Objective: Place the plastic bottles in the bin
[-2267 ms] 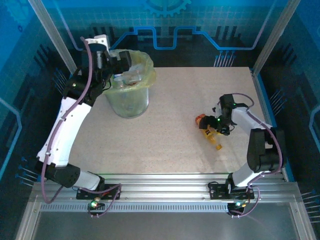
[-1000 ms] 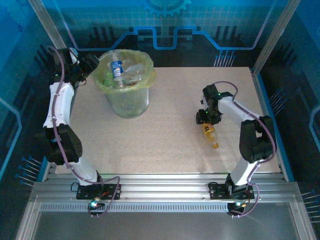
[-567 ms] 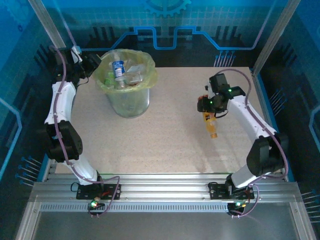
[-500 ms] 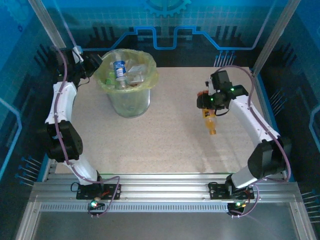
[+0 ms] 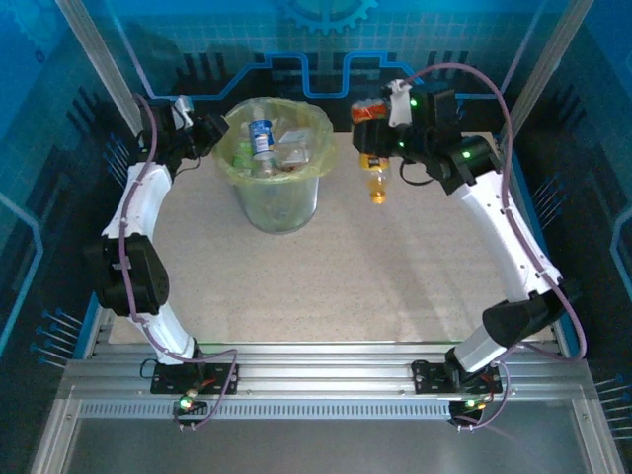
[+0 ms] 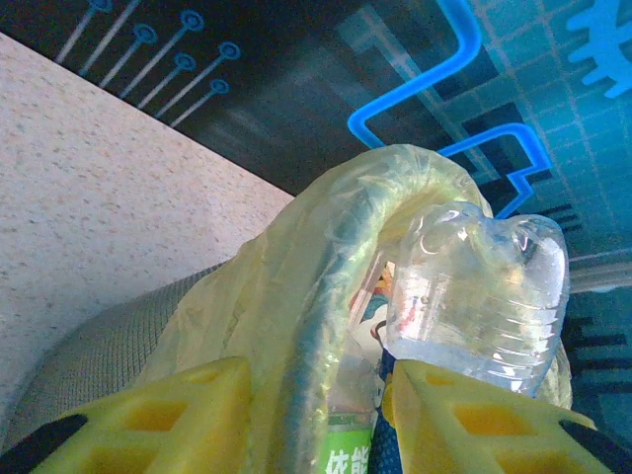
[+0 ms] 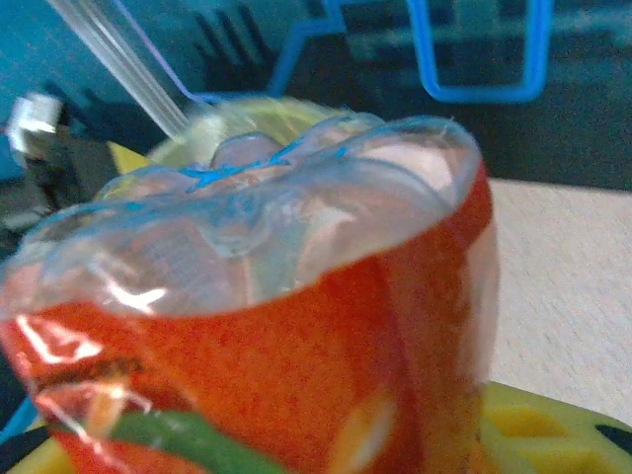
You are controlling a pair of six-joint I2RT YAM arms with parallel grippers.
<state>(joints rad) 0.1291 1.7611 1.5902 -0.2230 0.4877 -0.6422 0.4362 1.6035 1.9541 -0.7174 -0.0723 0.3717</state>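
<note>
Grips a bottle (image 5: 376, 176) tight in the right gripper (image 5: 378, 120), cap hanging down, orange label up by the jaws. Holds it aloft just right of the bin (image 5: 281, 202), clear of the table (image 5: 326, 286). Straddles the bagged rim with the left gripper (image 5: 215, 130): one finger (image 6: 148, 420) outside against the bag, one inside, gap narrow, cannot tell whether pinched. Finds more bottles (image 5: 262, 133) heaped inside the bin.

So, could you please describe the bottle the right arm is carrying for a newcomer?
Find the round bin with the yellow-green bag near the back. Just right of it a bottle hangs cap-down from the right gripper. It alone is outside the bin, red-labelled and orange-capped.
</note>
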